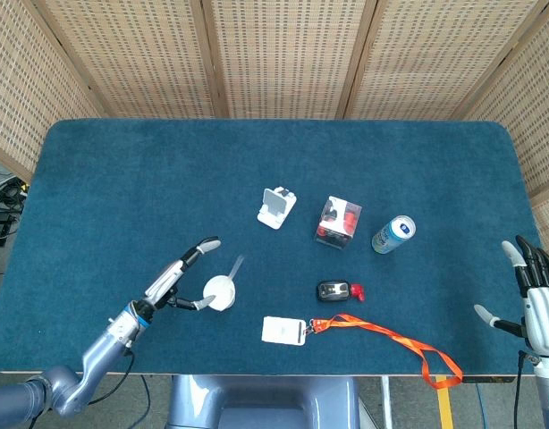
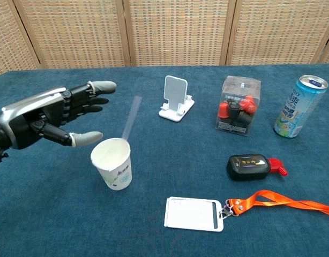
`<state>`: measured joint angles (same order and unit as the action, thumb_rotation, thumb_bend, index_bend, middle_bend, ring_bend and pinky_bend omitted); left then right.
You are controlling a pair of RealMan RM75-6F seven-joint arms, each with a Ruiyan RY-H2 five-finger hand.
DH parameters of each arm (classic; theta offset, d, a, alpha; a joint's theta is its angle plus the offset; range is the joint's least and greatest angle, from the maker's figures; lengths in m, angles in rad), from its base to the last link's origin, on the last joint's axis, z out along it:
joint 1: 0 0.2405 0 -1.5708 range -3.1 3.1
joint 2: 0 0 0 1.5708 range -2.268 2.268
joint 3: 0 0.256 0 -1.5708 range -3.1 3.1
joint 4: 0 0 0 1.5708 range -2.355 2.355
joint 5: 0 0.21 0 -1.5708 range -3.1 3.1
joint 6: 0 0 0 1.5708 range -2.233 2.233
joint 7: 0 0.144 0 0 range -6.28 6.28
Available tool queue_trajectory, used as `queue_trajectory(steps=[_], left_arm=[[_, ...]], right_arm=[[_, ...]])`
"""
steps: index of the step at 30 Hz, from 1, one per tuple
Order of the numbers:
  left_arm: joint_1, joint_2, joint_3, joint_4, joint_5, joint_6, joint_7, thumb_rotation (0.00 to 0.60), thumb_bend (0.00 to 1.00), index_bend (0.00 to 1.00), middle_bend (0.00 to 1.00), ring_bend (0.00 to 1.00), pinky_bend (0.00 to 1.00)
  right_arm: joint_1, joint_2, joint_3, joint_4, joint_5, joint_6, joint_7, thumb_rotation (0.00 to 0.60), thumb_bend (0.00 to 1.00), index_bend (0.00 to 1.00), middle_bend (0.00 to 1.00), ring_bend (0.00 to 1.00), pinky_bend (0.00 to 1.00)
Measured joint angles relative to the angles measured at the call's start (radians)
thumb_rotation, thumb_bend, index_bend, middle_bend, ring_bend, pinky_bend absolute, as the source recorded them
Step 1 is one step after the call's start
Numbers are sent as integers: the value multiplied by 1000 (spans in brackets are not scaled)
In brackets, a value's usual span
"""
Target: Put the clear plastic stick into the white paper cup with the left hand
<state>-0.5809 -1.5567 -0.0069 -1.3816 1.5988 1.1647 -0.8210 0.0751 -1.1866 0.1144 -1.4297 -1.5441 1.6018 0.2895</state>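
Note:
The white paper cup (image 2: 111, 163) (image 1: 219, 292) stands upright near the table's front left. The clear plastic stick (image 2: 130, 118) (image 1: 234, 267) leans out of the cup, tilted up and to the right, with its lower end inside. My left hand (image 2: 49, 115) (image 1: 174, 281) hangs just left of the cup with fingers spread, touching neither cup nor stick. My right hand (image 1: 532, 299) is at the far right edge of the table, fingers apart and holding nothing; the chest view does not show it.
A white phone stand (image 2: 175, 99), a clear box of red and black parts (image 2: 238, 106) and a drink can (image 2: 300, 106) stand across the back. A black and red bottle and a white card holder (image 2: 195, 214) with orange lanyard (image 2: 282, 202) lie in front.

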Motion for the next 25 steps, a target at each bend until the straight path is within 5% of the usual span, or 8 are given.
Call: queue_trajectory(steps=[11,16,25], left_arm=[[95,116,-18,-86,-65,119,282,597,305,68,0,0,0],[162,160,-20,-103,-115,196,583,600,217,0,0,0,0],[341,247,1,-195,-245,352,1054,600,215,0,0,0,0]], right_arm=[[2,-6,-6,-3,-8,-2,-29,600,83,82,0,0,0],[6,-14,-9,-3,-8,-13,-59,600,82,82,0,0,0],[4,-20,-14,-37,-2,-18,-152,600,82,47,0,0,0]])
